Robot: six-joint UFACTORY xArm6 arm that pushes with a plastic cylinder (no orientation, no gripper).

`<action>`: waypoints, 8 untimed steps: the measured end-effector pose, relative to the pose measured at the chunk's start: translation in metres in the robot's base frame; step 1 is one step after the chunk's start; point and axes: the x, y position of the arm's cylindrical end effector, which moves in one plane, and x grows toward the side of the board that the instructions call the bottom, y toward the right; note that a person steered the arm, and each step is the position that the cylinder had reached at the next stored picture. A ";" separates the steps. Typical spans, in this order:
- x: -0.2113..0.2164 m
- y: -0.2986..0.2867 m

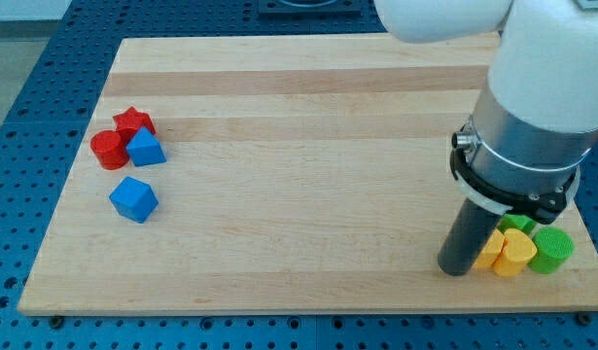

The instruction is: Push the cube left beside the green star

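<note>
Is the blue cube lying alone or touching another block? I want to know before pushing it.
Alone. The blue cube sits apart, below the cluster of red star, red cylinder and the other blue block, with bare wood between.

My tip (456,269) beside yellow blocks (506,253)

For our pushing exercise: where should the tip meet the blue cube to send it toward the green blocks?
Probably the blue cube on its left side, from the view's left, centred since it sits turned. My tip is beside the yellow blocks.
</note>
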 end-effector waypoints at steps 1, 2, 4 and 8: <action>0.018 -0.051; 0.022 -0.127; 0.022 -0.285; -0.094 -0.409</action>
